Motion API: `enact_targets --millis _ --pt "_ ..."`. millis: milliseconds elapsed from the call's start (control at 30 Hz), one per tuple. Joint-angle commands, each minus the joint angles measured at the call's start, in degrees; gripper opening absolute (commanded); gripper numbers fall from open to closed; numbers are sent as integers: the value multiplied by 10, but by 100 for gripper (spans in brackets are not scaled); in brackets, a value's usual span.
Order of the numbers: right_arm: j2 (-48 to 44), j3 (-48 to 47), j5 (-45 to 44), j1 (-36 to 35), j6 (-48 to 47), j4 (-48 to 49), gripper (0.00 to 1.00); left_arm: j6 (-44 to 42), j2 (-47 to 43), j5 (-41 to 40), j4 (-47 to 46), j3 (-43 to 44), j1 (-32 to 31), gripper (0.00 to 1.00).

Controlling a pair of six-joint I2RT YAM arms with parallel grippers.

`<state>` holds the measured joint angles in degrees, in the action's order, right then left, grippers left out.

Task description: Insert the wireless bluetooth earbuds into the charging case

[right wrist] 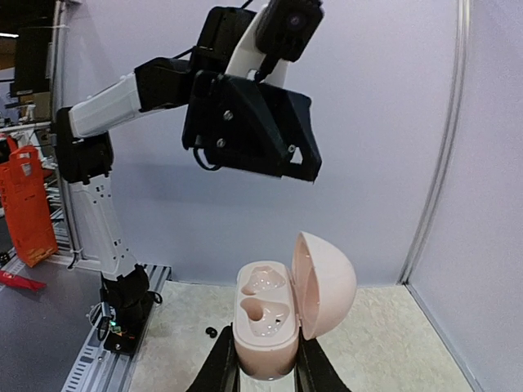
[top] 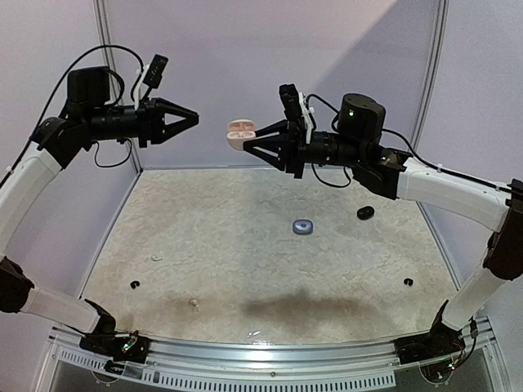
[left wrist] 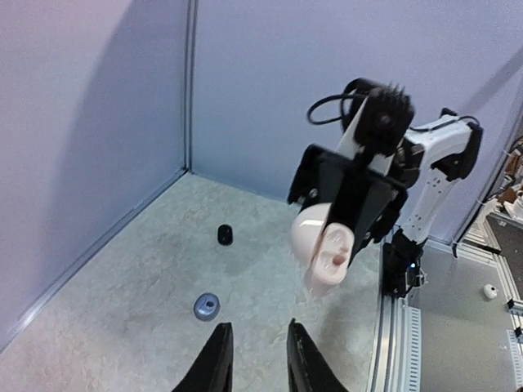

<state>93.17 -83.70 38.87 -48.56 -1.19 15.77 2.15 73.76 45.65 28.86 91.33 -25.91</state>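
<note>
Two arms raised, tips facing each other. Right fingers (right wrist: pixel 222 369) clamp the open pink charging case (right wrist: pixel 265 327) from both sides, its lid swung aside. Left fingers (left wrist: pixel 216 363) are slightly parted and hold nothing, well apart from it. Far below on the desk (top: pixel 245 269) lie scattered earbuds (top: pixel 135 285), black and whitish. A blue-grey case (top: pixel 304 226) and a black case (top: pixel 365 213) sit beneath the right fingers.
</note>
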Motion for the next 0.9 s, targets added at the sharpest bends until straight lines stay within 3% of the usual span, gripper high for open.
enact_targets --millis 0,233,300,367,467,533,700,867 --pt "-24 46 -84 13 40 -40 0 -173 8 -8 148 -69 28 30" --pt "-51 79 -119 13 46 -39 0 -498 31 -35 385 -153 29 55" --pt "-51 79 -121 13 48 -41 0 -596 45 -81 449 -183 24 59" --pt "-51 80 -119 13 51 -42 0 -638 44 -131 466 -233 10 59" --pt "-49 84 -118 13 61 -42 0 -706 17 -231 450 -328 -39 60" --pt "-47 88 -117 13 69 -41 0 -720 -8 -257 419 -385 -75 61" --pt "-47 91 -113 13 88 -42 0 -729 -20 -284 297 -498 -130 64" --pt "-51 96 -117 13 95 -48 0 -767 -5 -265 222 -534 -137 66"
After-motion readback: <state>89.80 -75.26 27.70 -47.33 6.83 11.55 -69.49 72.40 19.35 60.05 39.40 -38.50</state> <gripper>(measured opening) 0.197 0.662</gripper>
